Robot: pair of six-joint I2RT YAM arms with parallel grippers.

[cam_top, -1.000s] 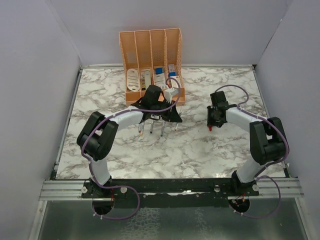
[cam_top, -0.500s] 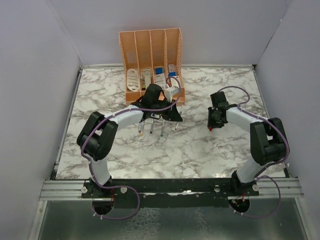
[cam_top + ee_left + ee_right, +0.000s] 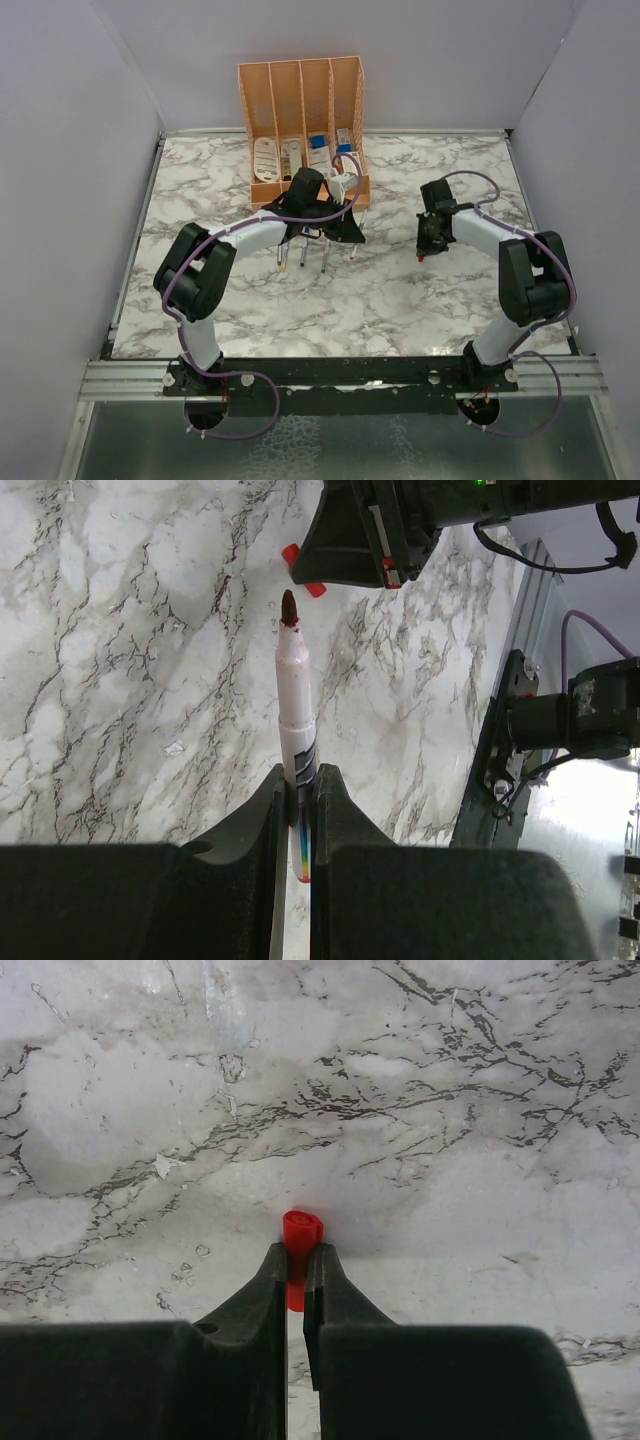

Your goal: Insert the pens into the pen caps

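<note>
In the left wrist view my left gripper (image 3: 298,775) is shut on a pen (image 3: 295,690) with a white barrel and a dark red tip. The tip points at the right gripper just beyond it. My right gripper (image 3: 298,1252) is shut on a small red pen cap (image 3: 301,1230), held low over the marble table. From above, the left gripper (image 3: 342,228) sits near the organiser, and the right gripper (image 3: 424,246) is to its right with the red cap (image 3: 420,257) at its tip. More pens (image 3: 304,256) lie on the table under the left arm.
An orange organiser (image 3: 300,100) with white and blue stationery stands at the back, just behind the left gripper. The marble table (image 3: 400,300) is walled in by grey panels on the left, the right and the back.
The right gripper's jaws have closed on the red cap, and the arm has shifted slightly. The left arm and its pen have stayed put.
</note>
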